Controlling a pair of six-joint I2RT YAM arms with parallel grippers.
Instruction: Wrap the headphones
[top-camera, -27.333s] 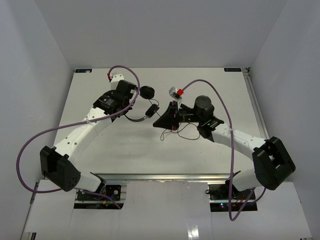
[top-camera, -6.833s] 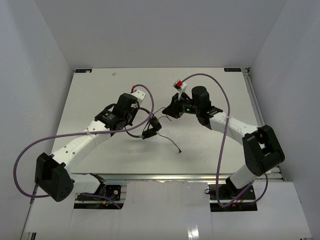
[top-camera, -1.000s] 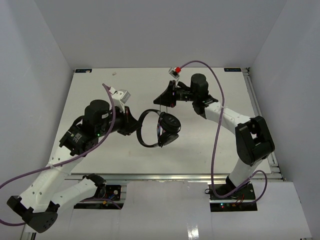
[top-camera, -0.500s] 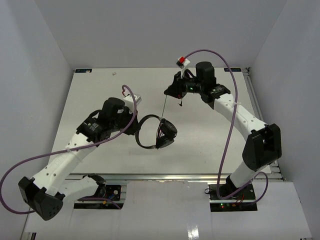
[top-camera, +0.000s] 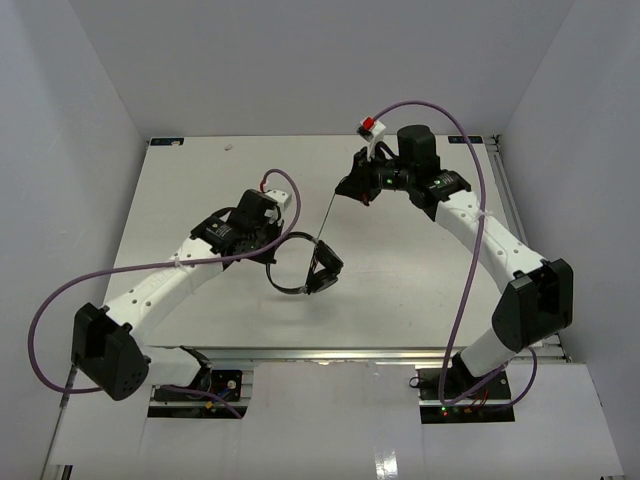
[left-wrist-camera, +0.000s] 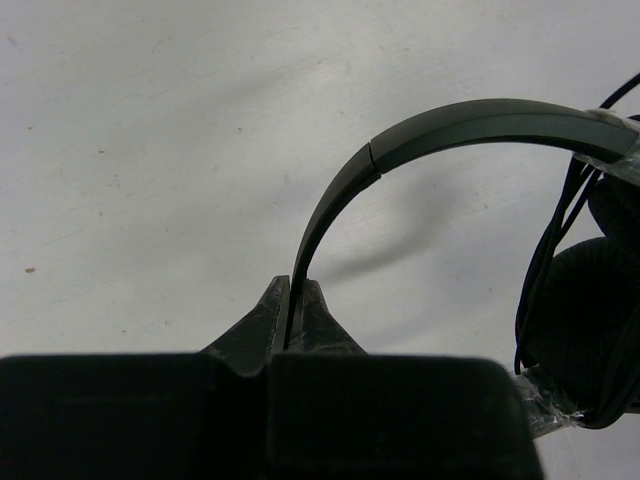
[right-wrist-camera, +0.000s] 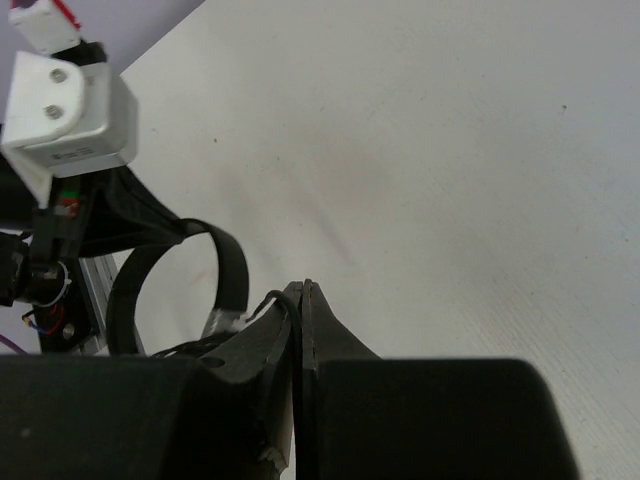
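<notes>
The black headphones (top-camera: 324, 270) hang just above the table's middle, both earcups (left-wrist-camera: 588, 300) together at one end of the thin headband (left-wrist-camera: 470, 118). My left gripper (top-camera: 270, 250) is shut on the headband's other end, as the left wrist view (left-wrist-camera: 297, 292) shows. Loops of the thin black cable (left-wrist-camera: 545, 250) lie around the earcups. From there the cable (top-camera: 328, 215) runs straight up to my right gripper (top-camera: 349, 188), which is shut on it; the strand (right-wrist-camera: 284, 303) shows at the closed tips (right-wrist-camera: 302, 292).
Purple robot cables (top-camera: 130, 275) arc over both arms. The white table (top-camera: 400, 290) ends in a metal rail (top-camera: 330, 352) at the near edge, and grey walls (top-camera: 60, 150) stand left, right and behind.
My left arm has come down and drawn the headphones slightly left and lower. My right gripper has shifted a little to the right with the cable, which now runs taut.
</notes>
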